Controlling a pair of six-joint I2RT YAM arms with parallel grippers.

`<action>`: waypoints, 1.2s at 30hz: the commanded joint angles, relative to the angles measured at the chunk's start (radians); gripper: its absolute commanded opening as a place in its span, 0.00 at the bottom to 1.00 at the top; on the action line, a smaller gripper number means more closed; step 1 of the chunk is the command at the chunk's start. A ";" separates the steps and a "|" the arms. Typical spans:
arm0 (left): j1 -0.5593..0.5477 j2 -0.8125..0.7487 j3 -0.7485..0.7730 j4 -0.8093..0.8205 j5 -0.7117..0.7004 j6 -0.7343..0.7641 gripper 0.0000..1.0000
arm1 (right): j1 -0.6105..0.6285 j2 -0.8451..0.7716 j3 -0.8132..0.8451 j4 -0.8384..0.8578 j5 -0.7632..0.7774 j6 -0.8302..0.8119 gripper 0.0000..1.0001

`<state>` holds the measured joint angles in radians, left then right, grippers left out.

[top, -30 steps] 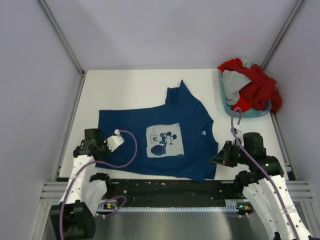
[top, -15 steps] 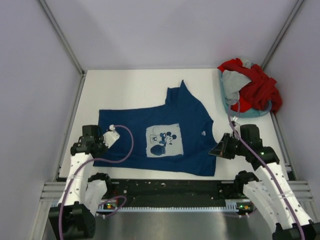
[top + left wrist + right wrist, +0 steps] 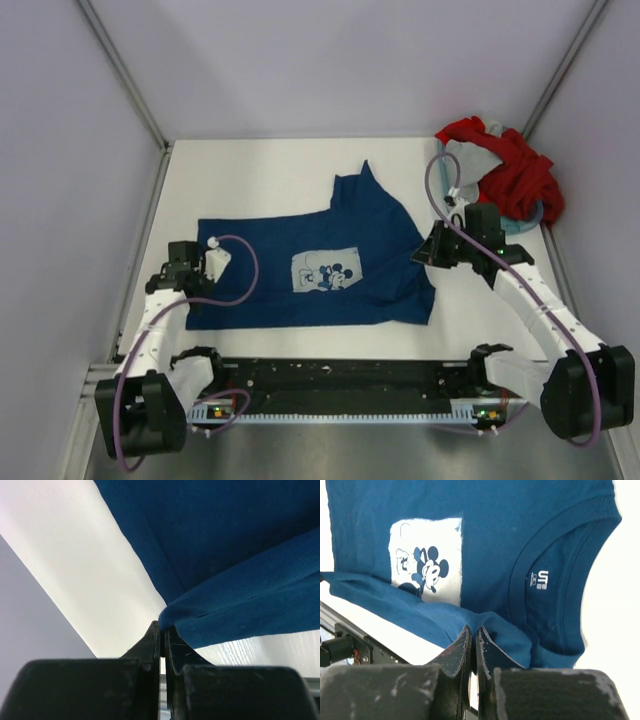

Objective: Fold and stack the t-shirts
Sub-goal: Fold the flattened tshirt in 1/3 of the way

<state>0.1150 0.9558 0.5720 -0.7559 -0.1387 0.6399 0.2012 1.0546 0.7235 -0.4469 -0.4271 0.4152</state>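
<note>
A navy t-shirt (image 3: 330,235) with a pale cartoon-mouse print (image 3: 325,272) lies spread across the table's middle. Its near part is raised and doubled back over the lower part of the print. My left gripper (image 3: 195,275) is shut on the shirt's left near edge, and the pinched fold of cloth (image 3: 225,545) shows at the tips (image 3: 162,624). My right gripper (image 3: 425,255) is shut on the right near edge, just below the collar. In the right wrist view its tips (image 3: 474,628) bite a ridge of navy cloth (image 3: 495,525) beside the print (image 3: 427,562). Red (image 3: 520,178) and grey (image 3: 478,160) t-shirts lie heaped at the back right.
The heap sits in a light blue basket (image 3: 524,226) against the right wall. Grey walls and metal posts close in the table on three sides. A black rail (image 3: 340,385) with the arm bases runs along the near edge.
My right gripper has moved away from the near edge toward the far side, carrying the shirt's near hem. The near part now folds over, covering the bottom of the print.
</note>
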 commanded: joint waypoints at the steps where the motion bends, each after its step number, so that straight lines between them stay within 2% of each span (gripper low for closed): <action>1: 0.005 0.024 -0.011 0.099 -0.029 -0.080 0.00 | 0.010 0.059 0.054 0.106 -0.004 -0.065 0.00; 15: 0.005 0.116 -0.043 0.224 -0.028 -0.097 0.01 | 0.012 0.192 0.123 0.149 0.001 -0.090 0.00; 16: 0.005 0.123 -0.043 0.231 -0.035 -0.098 0.06 | 0.010 0.200 0.125 0.149 0.001 -0.092 0.00; 19: 0.005 0.127 -0.026 0.244 -0.061 -0.105 0.47 | 0.010 0.220 0.128 0.158 -0.005 -0.082 0.00; 20: 0.005 0.121 -0.012 0.244 -0.067 -0.106 0.55 | 0.010 0.229 0.129 0.163 -0.012 -0.078 0.00; 22: 0.003 0.101 0.049 0.239 -0.058 -0.094 0.63 | 0.010 0.249 0.135 0.174 -0.016 -0.070 0.00; 24: -0.015 0.093 0.142 0.218 -0.026 -0.089 0.64 | 0.010 0.280 0.146 0.180 -0.015 -0.062 0.00; 27: -0.162 0.121 0.319 0.153 0.028 -0.101 0.63 | 0.010 0.352 0.183 0.185 -0.032 -0.044 0.00; 30: -0.448 0.181 0.403 0.110 0.083 -0.085 0.57 | 0.009 0.432 0.226 0.177 -0.027 -0.029 0.00; 33: -0.717 0.282 0.457 0.096 0.221 -0.056 0.52 | 0.007 0.495 0.246 0.175 -0.039 -0.021 0.00; 36: -0.915 0.421 0.532 0.107 0.312 -0.031 0.52 | 0.007 0.547 0.270 0.168 -0.050 -0.026 0.00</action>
<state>-0.6106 1.2358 1.0462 -0.5861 -0.0036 0.5716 0.2008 1.5509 0.9295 -0.3027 -0.4492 0.3817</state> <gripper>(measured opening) 0.516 0.008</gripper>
